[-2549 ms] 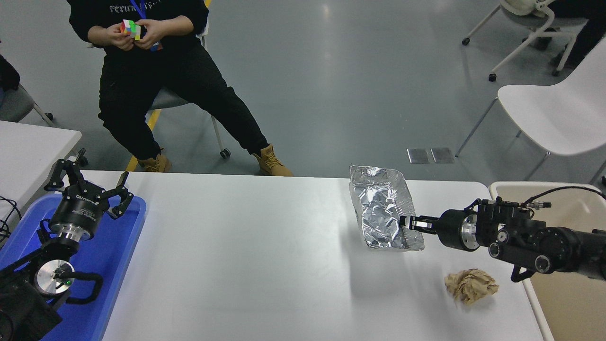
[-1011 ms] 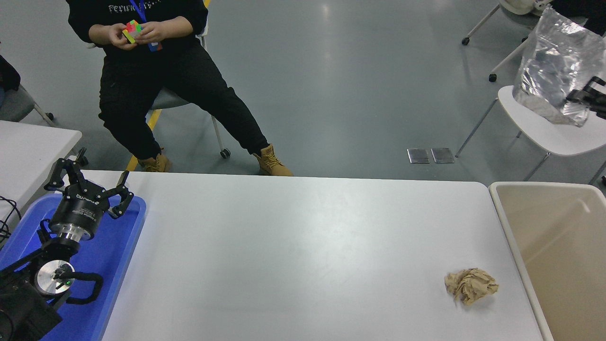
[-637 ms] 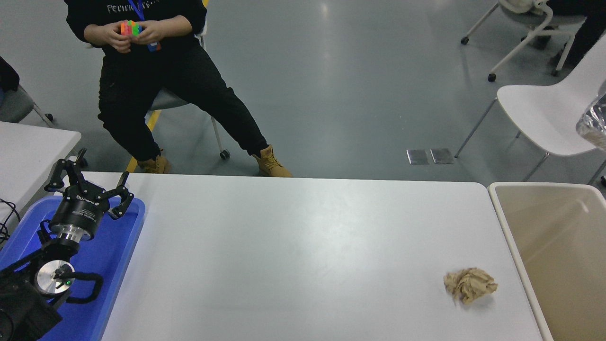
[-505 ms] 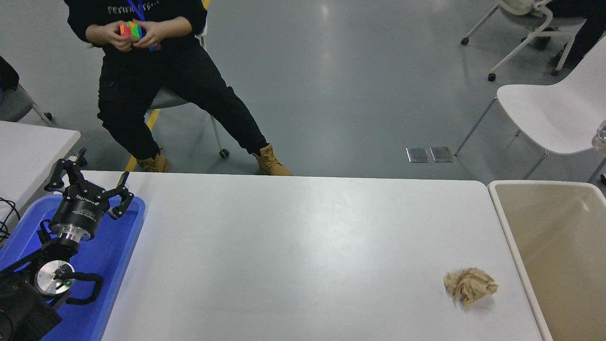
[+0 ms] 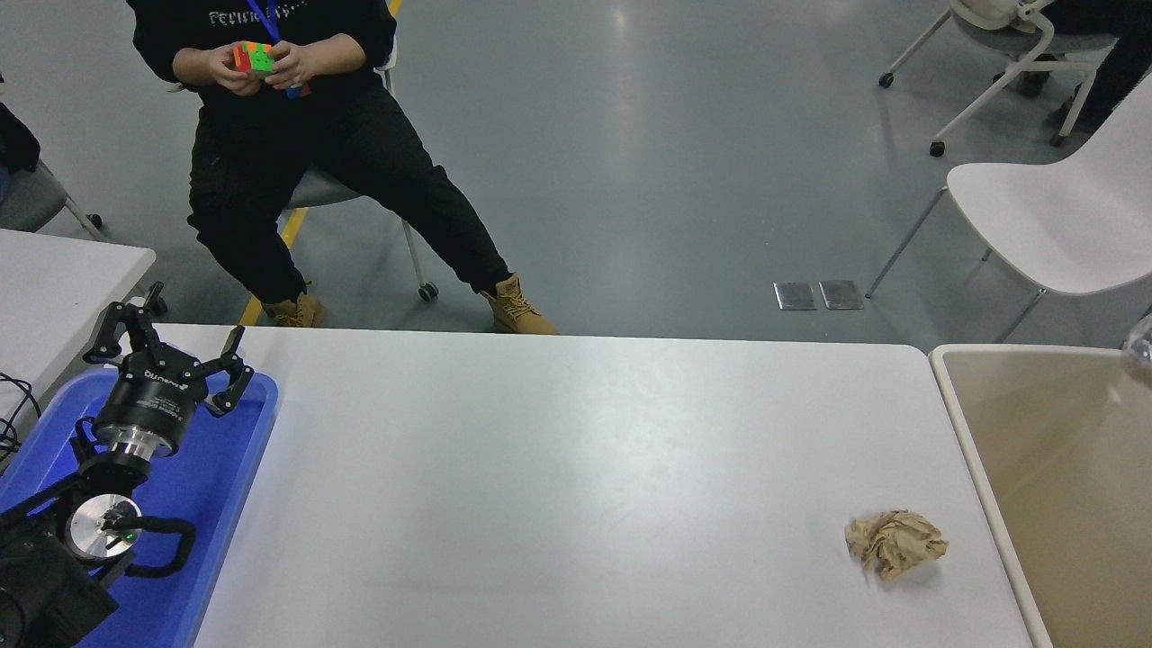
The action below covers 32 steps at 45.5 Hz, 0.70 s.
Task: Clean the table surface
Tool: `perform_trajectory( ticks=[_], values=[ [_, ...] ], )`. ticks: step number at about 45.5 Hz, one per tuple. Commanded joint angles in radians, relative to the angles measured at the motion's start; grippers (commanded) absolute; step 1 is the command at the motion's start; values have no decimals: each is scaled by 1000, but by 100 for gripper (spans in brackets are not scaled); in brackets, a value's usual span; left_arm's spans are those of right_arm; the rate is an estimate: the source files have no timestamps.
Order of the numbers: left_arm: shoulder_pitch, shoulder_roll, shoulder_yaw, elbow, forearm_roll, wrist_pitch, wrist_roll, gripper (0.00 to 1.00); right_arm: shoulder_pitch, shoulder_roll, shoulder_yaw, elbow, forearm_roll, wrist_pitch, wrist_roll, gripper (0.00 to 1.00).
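The table surface [image 5: 558, 468] is a wide white tabletop filling the lower half of the head view. A crumpled ball of brown paper [image 5: 895, 543] lies on it near the front right corner. My left gripper [image 5: 175, 337] stands open and holds nothing, parked over the blue tray [image 5: 229, 468] at the lower left. My right arm and its gripper are out of view. A tiny silver sliver of foil [image 5: 1143, 340] shows at the right edge, just above the bin's far rim.
A beige bin [image 5: 967, 423] stands against the table's right end, open at the top. A seated person at the far left turns a coloured cube [image 5: 254, 57]. A white chair [image 5: 1053, 216] stands beyond the bin. A smaller white table corner [image 5: 63, 270] is at left.
The right gripper lifted the foil bag off the table and carried it up and off to the right, out of view. Only a sliver of foil now shows. The left arm stayed still.
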Motion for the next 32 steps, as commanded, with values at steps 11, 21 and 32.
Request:
perform_trajectory(
  ticks=[11, 21, 32],
  values=[
    [0, -1, 0, 0, 0, 0, 0, 100, -158, 106, 1, -3, 19, -106, -28, 0],
    [0, -1, 0, 0, 0, 0, 0, 100, -202, 143, 1, -3, 30, -133, -28, 0],
    [0, 1, 0, 0, 0, 0, 0, 100, -229, 155, 1, 2, 32, -139, -25, 0]
  ],
)
